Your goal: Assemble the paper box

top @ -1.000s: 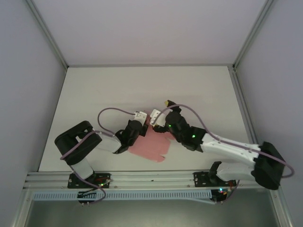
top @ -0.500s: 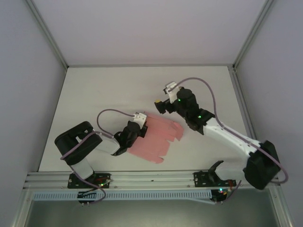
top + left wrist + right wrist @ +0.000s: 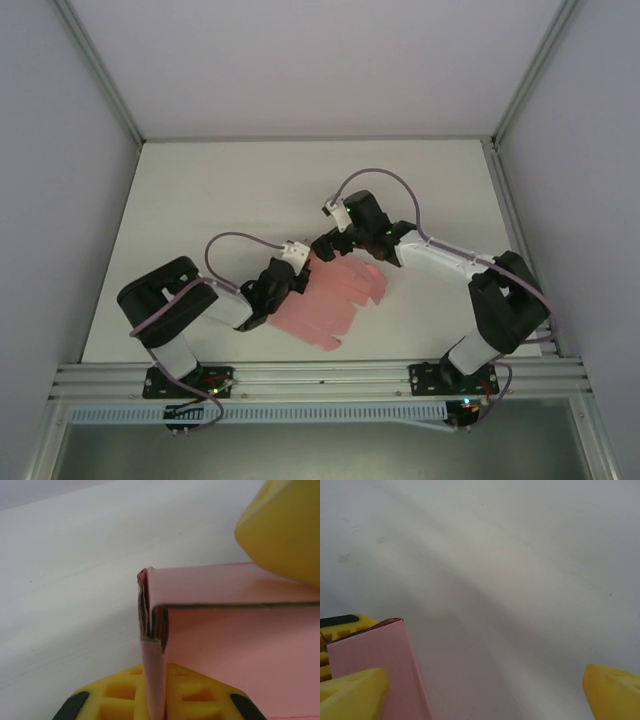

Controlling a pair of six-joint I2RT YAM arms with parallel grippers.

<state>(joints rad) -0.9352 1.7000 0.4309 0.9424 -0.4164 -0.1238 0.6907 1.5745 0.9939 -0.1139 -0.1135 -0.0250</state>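
1. Near zone: the paper box (image 3: 335,295) lies on the table (image 3: 200,190), in the near half and roughly midway between the two arm bases. Most of the pink card lies flat. Rounded flaps show along its right edge.

2. Left far corner of the card: the left gripper (image 3: 297,263) is positioned here. In the left wrist view, a flap of the card stands upright and is creased at its top corner. The yellow fingers (image 3: 200,695) are closed on this flap, and the card is pinched between the two pads.

3. Far edge of the card: the right gripper (image 3: 328,240) sits just beyond the left gripper. Its jaws are spread wide and hold nothing. In the right wrist view, an upright pink corner of the card stands between the fingers (image 3: 352,692), just beside the one at the left of that view. Contact between the two cannot be determined.

4. Far zone: bare white table surface.
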